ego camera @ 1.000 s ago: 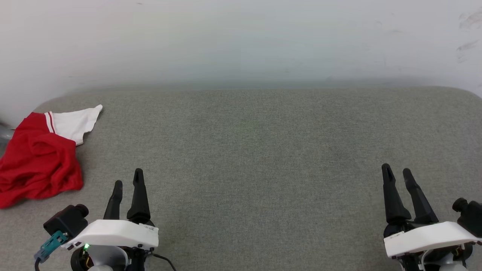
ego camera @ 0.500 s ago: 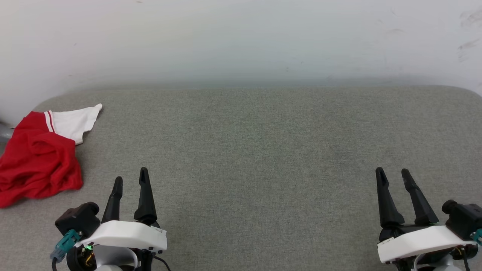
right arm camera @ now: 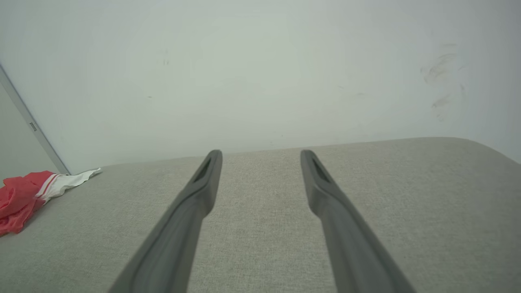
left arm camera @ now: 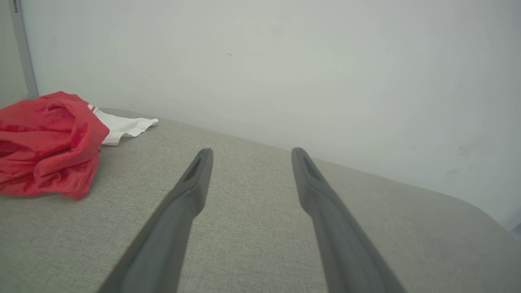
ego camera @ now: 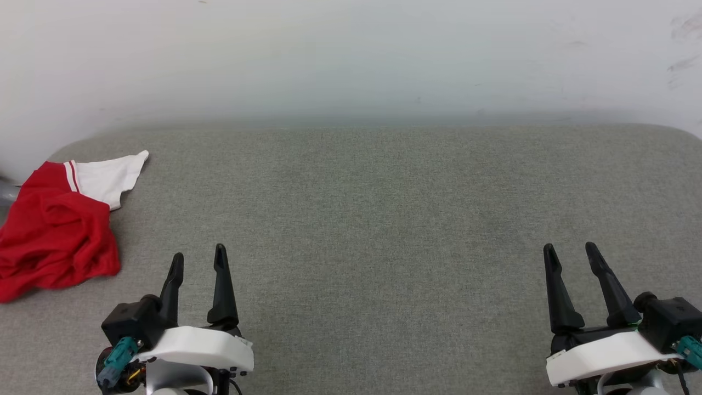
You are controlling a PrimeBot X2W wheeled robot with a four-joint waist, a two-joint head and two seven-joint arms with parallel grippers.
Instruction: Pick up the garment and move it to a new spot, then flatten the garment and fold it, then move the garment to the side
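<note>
The garment [ego camera: 55, 236] lies crumpled at the far left of the grey fabric surface [ego camera: 384, 219], a red heap with one white sleeve and red-white trim pointing toward the wall. It also shows in the left wrist view as the garment [left arm camera: 49, 142] and, small, in the right wrist view as the garment [right arm camera: 20, 195]. My left gripper [ego camera: 198, 257] is open and empty at the lower left, a little right of the heap and not touching it. My right gripper [ego camera: 570, 251] is open and empty at the lower right. Any print on the garment is hidden in the folds.
A pale wall [ego camera: 351, 55] rises straight behind the surface's far edge. The surface has rounded corners at the back left and back right. A grey vertical strip [right arm camera: 28, 122] runs down the wall near the garment.
Both grippers have shifted: the left one has moved right and slightly down in the head view, the right one a little left. The garment has stayed put.
</note>
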